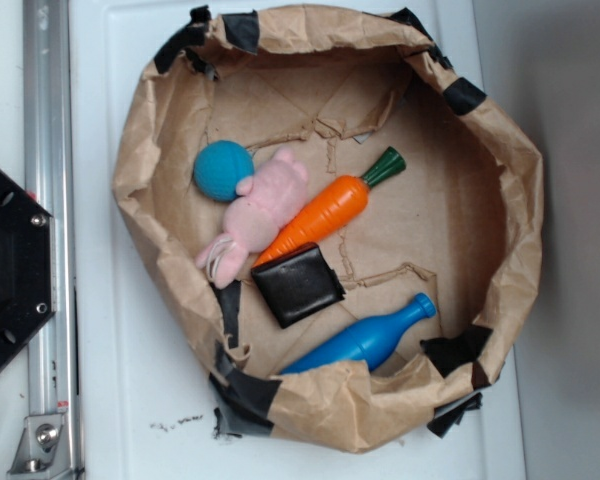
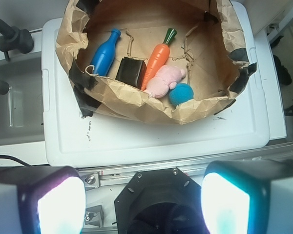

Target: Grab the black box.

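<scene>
The black box [image 1: 297,285] is small, squarish and slightly glossy. It lies flat on the floor of a crumpled brown paper basket [image 1: 140,170], between the orange toy carrot [image 1: 320,212] and the blue bottle [image 1: 365,338]. In the wrist view the black box [image 2: 131,71] sits far off near the basket's near wall. My gripper [image 2: 143,205] is open, its two glowing pads wide apart with nothing between them. It hovers high over the black hexagonal plate, well away from the basket. The gripper does not show in the exterior view.
Also in the basket lie a pink plush bunny [image 1: 258,208] and a teal ball [image 1: 223,170]. Black tape patches [image 1: 242,392] dot the paper rim. A black hexagonal metal plate [image 1: 10,268] and an aluminium rail [image 1: 48,200] stand left of the white tabletop [image 1: 120,380].
</scene>
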Robot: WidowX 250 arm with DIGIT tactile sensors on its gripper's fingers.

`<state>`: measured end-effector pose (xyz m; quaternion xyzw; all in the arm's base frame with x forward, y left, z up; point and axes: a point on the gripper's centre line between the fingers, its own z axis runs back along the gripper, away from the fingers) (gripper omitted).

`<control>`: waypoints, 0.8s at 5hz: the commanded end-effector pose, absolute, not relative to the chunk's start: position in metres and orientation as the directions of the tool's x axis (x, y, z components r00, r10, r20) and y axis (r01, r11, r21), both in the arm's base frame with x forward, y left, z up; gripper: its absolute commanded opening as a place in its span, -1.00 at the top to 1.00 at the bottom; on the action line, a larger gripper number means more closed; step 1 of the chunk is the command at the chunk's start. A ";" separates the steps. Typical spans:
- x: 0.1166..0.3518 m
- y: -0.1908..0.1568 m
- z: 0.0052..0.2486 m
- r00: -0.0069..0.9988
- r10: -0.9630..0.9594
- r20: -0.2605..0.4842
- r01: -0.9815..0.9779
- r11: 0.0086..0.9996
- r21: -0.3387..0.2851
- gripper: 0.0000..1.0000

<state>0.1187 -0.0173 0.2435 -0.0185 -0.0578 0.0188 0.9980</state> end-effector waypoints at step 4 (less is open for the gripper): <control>0.263 0.012 0.177 0.985 -0.170 0.028 0.162 0.970 0.179 -1.00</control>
